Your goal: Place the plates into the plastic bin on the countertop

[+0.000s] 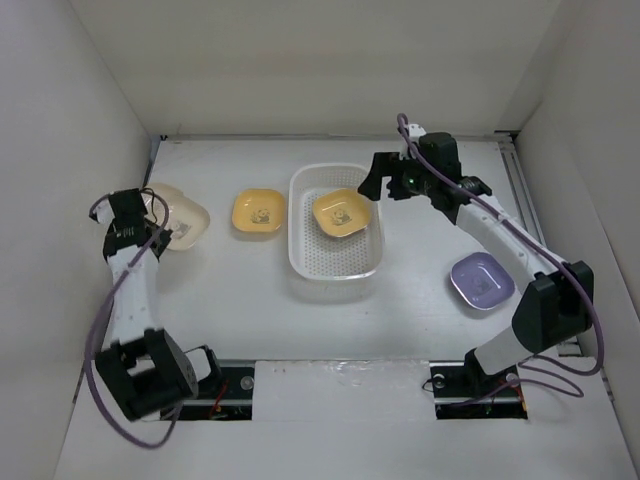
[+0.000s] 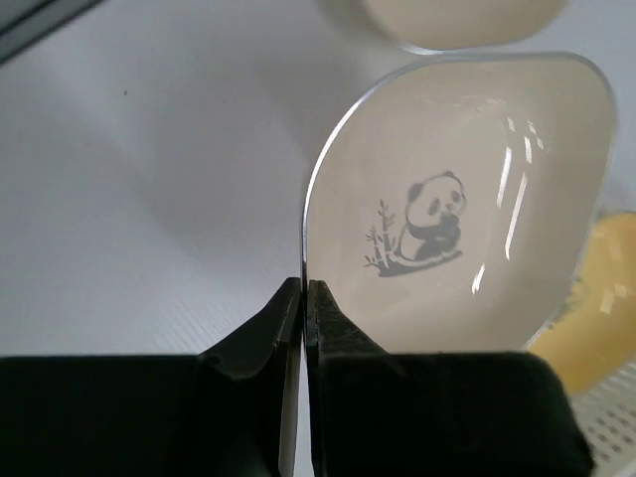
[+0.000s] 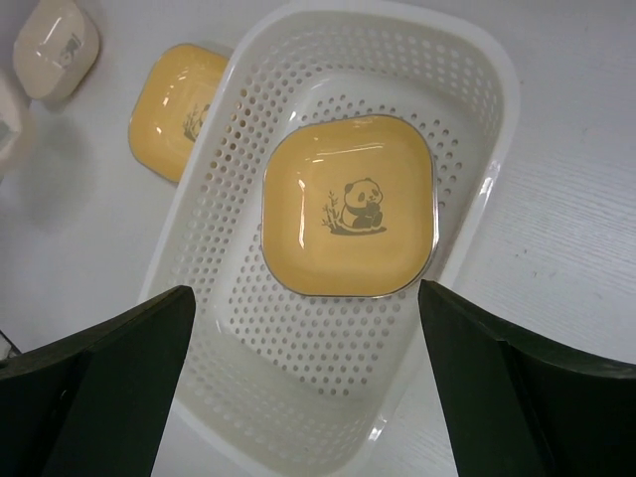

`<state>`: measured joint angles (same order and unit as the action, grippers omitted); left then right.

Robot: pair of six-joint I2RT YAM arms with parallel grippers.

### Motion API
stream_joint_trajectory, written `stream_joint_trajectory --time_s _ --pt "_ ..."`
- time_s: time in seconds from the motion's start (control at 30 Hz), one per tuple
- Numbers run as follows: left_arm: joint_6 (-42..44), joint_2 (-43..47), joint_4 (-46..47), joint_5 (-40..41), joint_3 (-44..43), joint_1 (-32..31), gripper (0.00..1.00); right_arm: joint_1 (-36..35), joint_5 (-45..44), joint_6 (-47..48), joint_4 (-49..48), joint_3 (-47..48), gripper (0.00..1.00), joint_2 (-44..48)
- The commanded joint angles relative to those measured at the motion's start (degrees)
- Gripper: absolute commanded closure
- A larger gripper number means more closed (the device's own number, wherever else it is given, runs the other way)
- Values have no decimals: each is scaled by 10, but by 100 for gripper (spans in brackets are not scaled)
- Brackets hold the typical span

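Countertop (image 1: 250, 290) with plastic bin (image 1: 297, 225) at centre, long side running away from the arm bases. Inside bin, toward far end of perforated bottom: yellow plate (image 1: 342, 213), flat, panda print up. Shows right gripper (image 3: 303, 290) hanging above that plate and the bin, fingers spread wide, grasping nothing. Shows left gripper (image 2: 303, 288) at far left, jaws clenched tight on rim of cream plate (image 2: 467, 199), panda print visible in the dish; plate is lifted off the surface. Just beyond it, second cream plate (image 2: 457, 20), mostly out of wrist frame. Left of bin and right beside it: second yellow plate (image 1: 258, 213) on countertop. Right of bin, well apart: lavender plate (image 1: 482, 280), beside right arm's forearm.
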<state>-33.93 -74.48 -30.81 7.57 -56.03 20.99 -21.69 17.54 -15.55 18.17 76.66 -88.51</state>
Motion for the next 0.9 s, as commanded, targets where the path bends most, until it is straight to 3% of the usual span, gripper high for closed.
stream_joint_trajectory --time_s 0.0,0.17,0.23,0.4,0.43,0.53,0.7,0.87 --pt "8 125 11 -25 -9 -20 100 10 3 -14 -36 -4 0 34" --pt "6 121 26 -84 -61 -116 100 34 -26 -31 -29 -9 0 59" --pt "-12 100 63 -84 -79 -184 100 45 -33 -44 -29 -17 0 77" --pt "-114 15 132 -19 -157 -357 100 86 -68 -66 -11 -30 0 126" --pt "-129 -28 140 1 -177 -417 100 92 -76 -66 -3 -30 0 142" --pt "-183 -121 124 66 -249 -491 100 111 -85 -85 3 -48 0 173" --pt "-270 -217 82 92 -314 -538 100 123 -106 -93 26 -56 0 226" --pt "-319 -255 62 100 -320 -538 100 123 -105 -93 37 -56 0 238"
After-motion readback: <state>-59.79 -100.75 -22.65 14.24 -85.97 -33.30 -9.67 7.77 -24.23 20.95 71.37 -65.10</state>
